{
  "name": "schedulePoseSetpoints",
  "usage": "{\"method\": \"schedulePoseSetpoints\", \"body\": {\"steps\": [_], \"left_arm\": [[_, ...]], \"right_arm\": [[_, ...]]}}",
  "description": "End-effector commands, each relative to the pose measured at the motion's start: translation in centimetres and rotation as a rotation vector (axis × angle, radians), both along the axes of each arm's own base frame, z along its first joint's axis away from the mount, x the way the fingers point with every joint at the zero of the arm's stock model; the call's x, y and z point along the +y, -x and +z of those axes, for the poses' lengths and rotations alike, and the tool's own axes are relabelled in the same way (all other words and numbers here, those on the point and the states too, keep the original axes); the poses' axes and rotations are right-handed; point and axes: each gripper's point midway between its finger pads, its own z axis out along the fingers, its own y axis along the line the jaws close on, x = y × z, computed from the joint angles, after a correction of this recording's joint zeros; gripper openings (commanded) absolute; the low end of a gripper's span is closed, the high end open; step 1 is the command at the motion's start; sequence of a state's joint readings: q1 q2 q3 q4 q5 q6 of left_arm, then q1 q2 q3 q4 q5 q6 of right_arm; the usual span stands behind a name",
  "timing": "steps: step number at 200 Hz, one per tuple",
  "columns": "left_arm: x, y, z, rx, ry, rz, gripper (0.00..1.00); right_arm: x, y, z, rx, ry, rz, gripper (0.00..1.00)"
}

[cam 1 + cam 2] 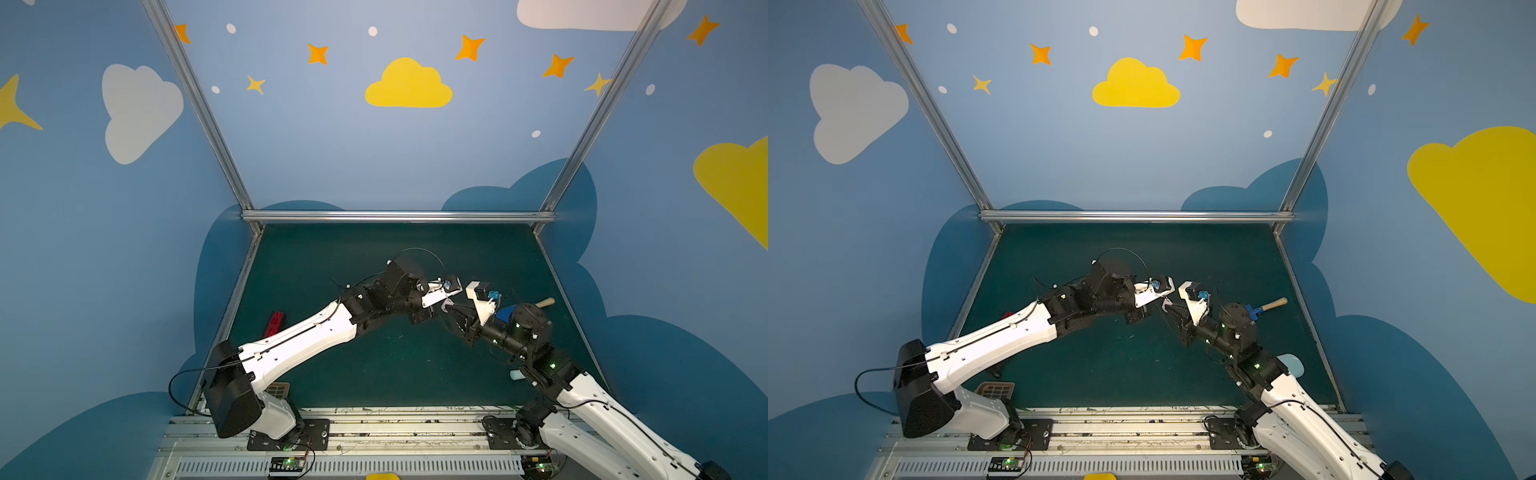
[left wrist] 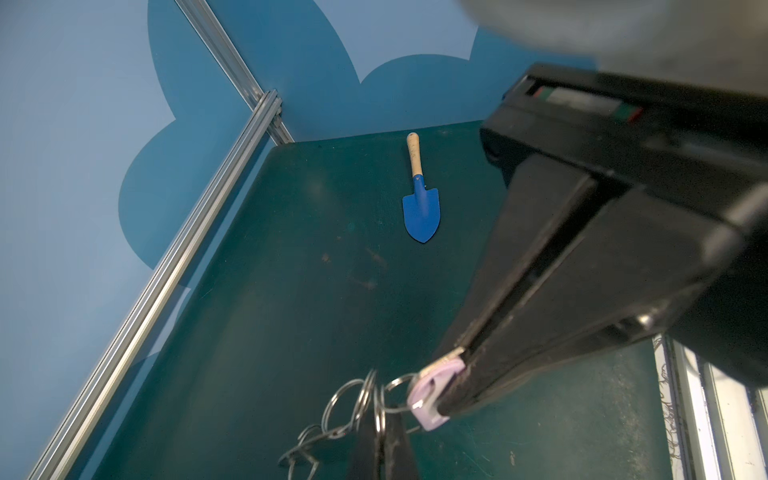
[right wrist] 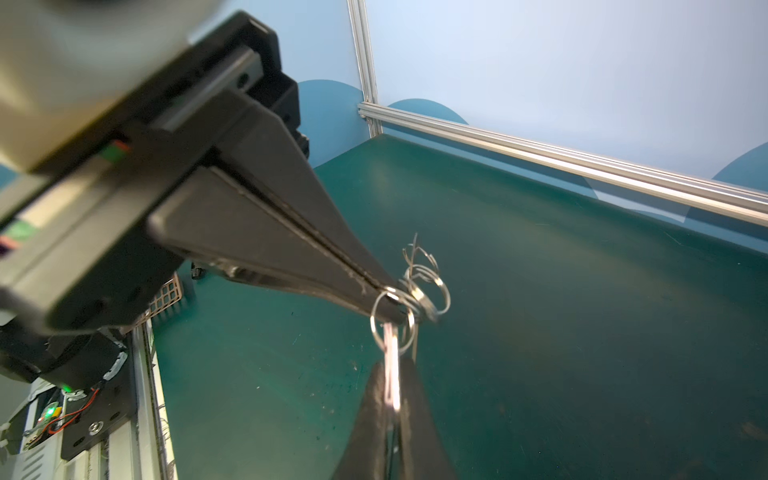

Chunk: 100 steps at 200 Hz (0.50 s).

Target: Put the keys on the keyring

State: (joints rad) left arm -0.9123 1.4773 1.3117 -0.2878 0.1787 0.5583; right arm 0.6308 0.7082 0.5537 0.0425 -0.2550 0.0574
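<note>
Keyring (image 3: 422, 296) shows as one loose bunch of small silver split rings, at least three countable in the left wrist view. There is one key (image 2: 432, 399), silver with a pale oblong plastic head. Both hang in the air above the middle of the green mat (image 1: 374, 365), where the two arms meet in both top views. The left gripper (image 3: 388, 301) is clenched on the wire of the largest ring, and the rest of the bunch dangles just beside its tips. The right gripper (image 2: 453, 382) is clamped flat on the key's head. In the right wrist view the key appears edge-on. Its long axis runs roughly in line with the right gripper's fingers, and its free end points out at that largest ring. Whether it passes through the ring I cannot tell, because the rings and the left fingertips crowd that spot. One blue trowel (image 2: 420, 208) with a wooden handle lies flat on the mat towards the right edge, partly hidden behind the right arm in both top views. One red oblong gadget (image 1: 275, 324) lies by the mat's left edge, half covered by the left arm. One pale blue spatula (image 1: 1293, 365) peeks out beside the right forearm. One brown gridded piece (image 1: 995, 390) sits near the left arm's base.
</note>
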Motion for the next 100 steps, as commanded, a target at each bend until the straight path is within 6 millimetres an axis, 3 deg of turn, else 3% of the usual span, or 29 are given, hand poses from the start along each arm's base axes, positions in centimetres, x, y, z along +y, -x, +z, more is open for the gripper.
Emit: {"method": "schedulePoseSetpoints", "body": {"steps": [1, 46, 100], "left_arm": [[0.7, -0.1, 0.0, -0.010, -0.014, 0.008, 0.04], [0.9, 0.0, -0.3, -0.016, -0.028, -0.004, 0.04], [1.6, 0.0, -0.8, -0.017, -0.060, -0.002, 0.04]], "right_arm": [[-0.5, 0.2, 1.9, -0.012, -0.027, -0.014, 0.00], [-0.7, -0.2, 1.0, 0.055, 0.005, -0.023, 0.00], [-1.7, -0.2, 1.3, 0.047, 0.043, -0.043, 0.00]]}}
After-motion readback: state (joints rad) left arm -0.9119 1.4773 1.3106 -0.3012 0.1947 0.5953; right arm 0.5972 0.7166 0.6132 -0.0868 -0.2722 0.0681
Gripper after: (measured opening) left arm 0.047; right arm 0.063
